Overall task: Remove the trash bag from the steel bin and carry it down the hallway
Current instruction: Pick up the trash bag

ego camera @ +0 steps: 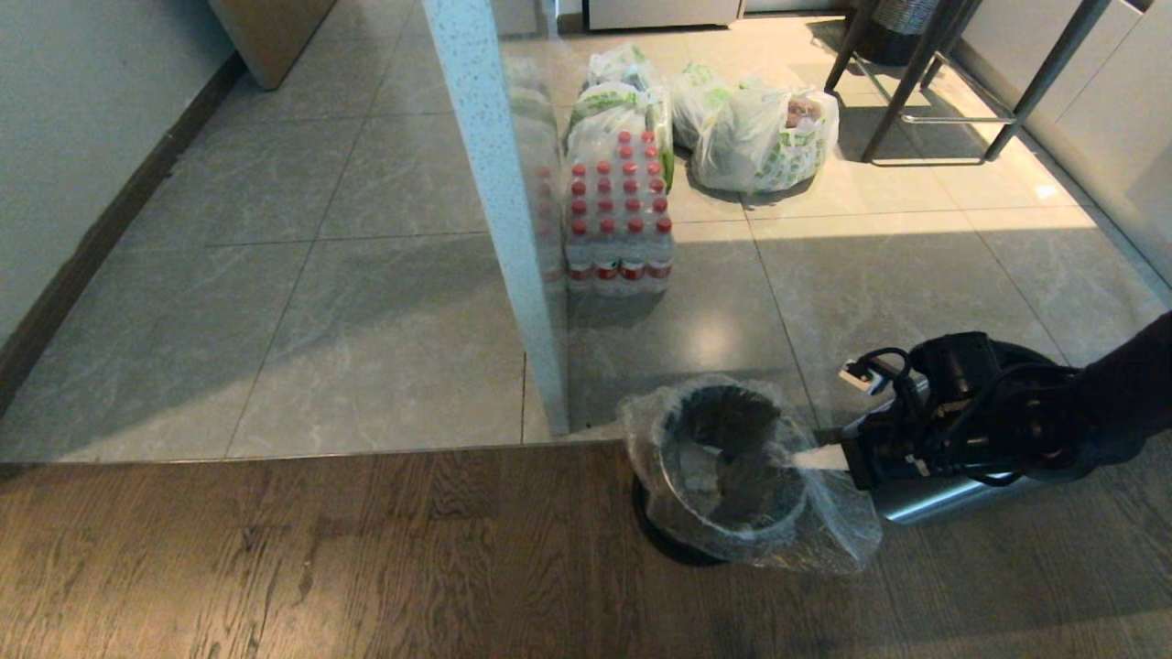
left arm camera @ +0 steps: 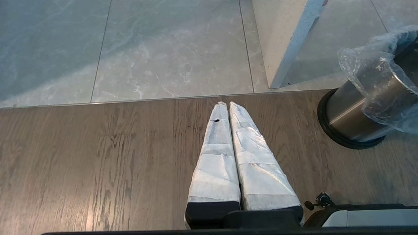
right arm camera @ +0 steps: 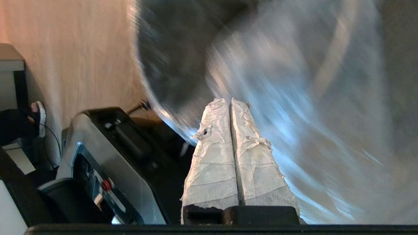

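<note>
the steel bin (ego camera: 732,494) stands on the wood floor just past the edge of the grey tiles, beside the foot of a white speckled post (ego camera: 499,220). the trash bag (ego camera: 829,531) is still in it: a clear, crinkly liner tucked down inside, its mouth folded out over the rim and hanging loosely down the outside wall.

the right gripper (ego camera: 798,455) reaches in from the side of the bin away from the post, its taped fingers pressed flat together with the tips at the rim, over the folded-out film. in the right wrist view the fingers (right arm camera: 212,156) meet with no gap, and the plastic beyond them is smeared; whether any film is pinched between the tips cannot be told. the left gripper (left arm camera: 226,104) is parked on the bin's other side, over bare wood, also clenched on nothing.

the liner looks nearly empty, so it should lift with almost no weight, but it is thin, slippery and easily torn. the best hold is judged to be the bunched overhang at the rim, where several layers gather, rather than a single stretched sheet. a light bin may ride up with the bag.

beyond the bin, near the post, sit a shrink-wrapped pack of red-capped bottles (ego camera: 618,215) and white grocery bags (ego camera: 765,137).
</note>
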You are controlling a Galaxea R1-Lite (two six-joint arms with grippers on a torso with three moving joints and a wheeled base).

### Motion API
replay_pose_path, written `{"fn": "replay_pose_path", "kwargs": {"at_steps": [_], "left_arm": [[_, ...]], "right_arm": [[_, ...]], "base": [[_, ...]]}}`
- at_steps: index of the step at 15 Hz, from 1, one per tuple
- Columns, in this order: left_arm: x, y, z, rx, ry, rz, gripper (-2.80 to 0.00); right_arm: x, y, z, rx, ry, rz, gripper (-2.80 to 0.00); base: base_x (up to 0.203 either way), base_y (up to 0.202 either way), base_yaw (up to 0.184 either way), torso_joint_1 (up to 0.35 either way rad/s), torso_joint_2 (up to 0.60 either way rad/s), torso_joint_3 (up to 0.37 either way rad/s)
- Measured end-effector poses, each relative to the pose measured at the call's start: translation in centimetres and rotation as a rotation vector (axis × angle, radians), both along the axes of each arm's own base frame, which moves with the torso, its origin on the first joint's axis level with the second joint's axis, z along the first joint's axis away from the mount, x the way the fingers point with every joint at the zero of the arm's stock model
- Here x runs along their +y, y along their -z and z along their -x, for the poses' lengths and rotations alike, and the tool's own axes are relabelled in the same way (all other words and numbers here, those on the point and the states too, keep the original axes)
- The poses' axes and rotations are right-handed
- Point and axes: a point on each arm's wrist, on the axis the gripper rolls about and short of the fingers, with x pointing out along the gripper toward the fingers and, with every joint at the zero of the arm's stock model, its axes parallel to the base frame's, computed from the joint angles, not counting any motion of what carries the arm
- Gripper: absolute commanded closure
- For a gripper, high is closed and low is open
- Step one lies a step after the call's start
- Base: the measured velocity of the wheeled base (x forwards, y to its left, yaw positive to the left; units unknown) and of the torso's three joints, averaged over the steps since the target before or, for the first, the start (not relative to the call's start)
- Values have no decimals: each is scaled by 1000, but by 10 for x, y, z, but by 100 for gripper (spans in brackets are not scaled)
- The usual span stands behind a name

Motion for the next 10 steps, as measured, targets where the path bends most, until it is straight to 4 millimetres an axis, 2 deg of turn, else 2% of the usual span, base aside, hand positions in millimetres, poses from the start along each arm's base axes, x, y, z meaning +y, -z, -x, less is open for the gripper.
{"fn": "replay_pose_path", "kwargs": {"at_steps": [4, 6, 8, 10], "left_arm": [[0, 0, 0, 0, 0, 0, 0], [0, 0, 0, 0, 0, 0, 0], [0, 0, 0, 0, 1, 0, 0], [0, 0, 0, 0, 1, 0, 0]], "right_arm": [[23, -15, -17, -43, 29, -51, 0], [28, -18, -20, -52, 48, -41, 0], [25, -15, -14, -32, 54, -30, 0], [10, -8, -5, -6, 104, 10, 0]], "base": [[0, 0, 0, 0, 0, 0], [0, 0, 0, 0, 0, 0], [0, 0, 0, 0, 0, 0], [0, 0, 0, 0, 0, 0]]}}
